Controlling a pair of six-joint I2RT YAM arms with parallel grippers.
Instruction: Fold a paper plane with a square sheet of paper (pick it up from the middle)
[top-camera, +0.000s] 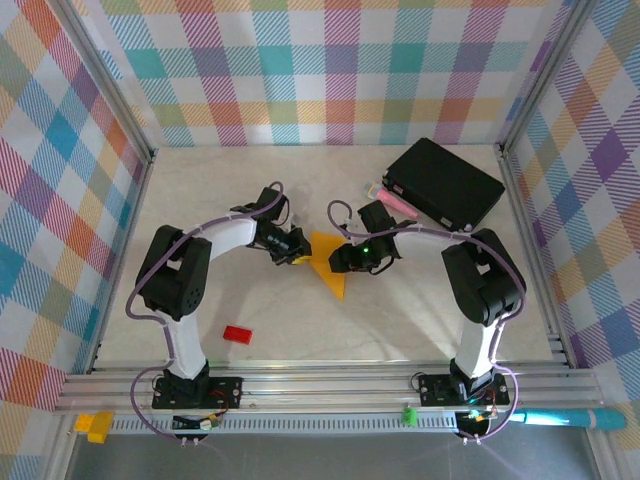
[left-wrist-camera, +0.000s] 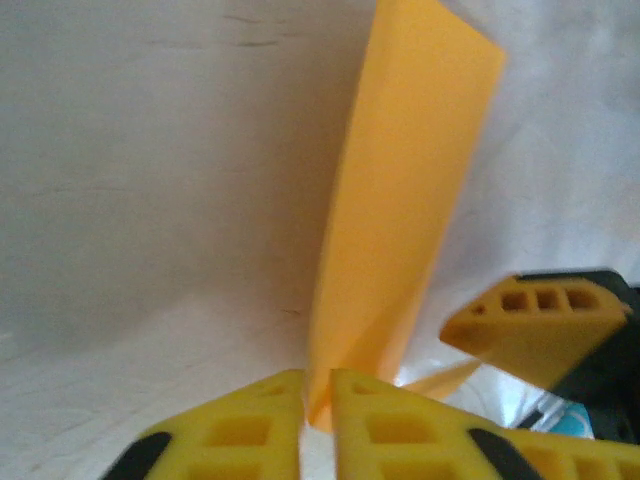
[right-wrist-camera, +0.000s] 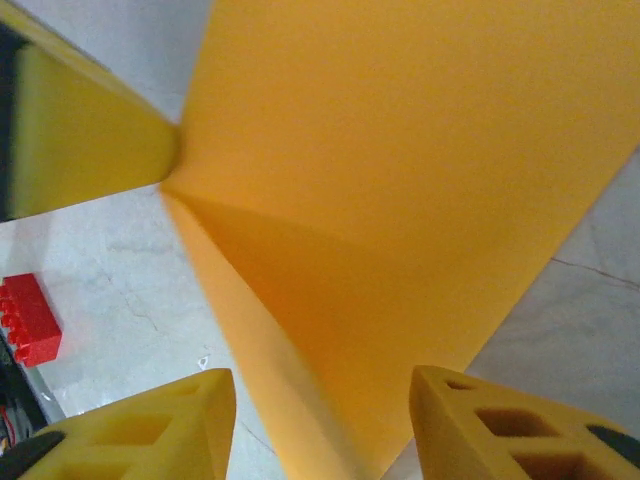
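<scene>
Creasing stage, by judgement: left pincer (left-wrist-camera: 317, 388) pinches thin orange-yellow creased paper sheet (left-wrist-camera: 400, 200); right pincer (right-wrist-camera: 318, 400) spread astride it, should close next.

Arms bent inward; left tool (left-wrist-camera: 318, 400) nearly closed, right tool (right-wrist-camera: 322, 420) spread

The lower tip of the square sheet of paper (left-wrist-camera: 400, 180) vanishes into the narrow slit of my left claw (left-wrist-camera: 318, 380); I cannot tell whether it is pinched. Beyond my right claw (right-wrist-camera: 320, 378) the sheet runs off the frame, and the red block (right-wrist-camera: 28, 318) to its left is cut off.
</scene>
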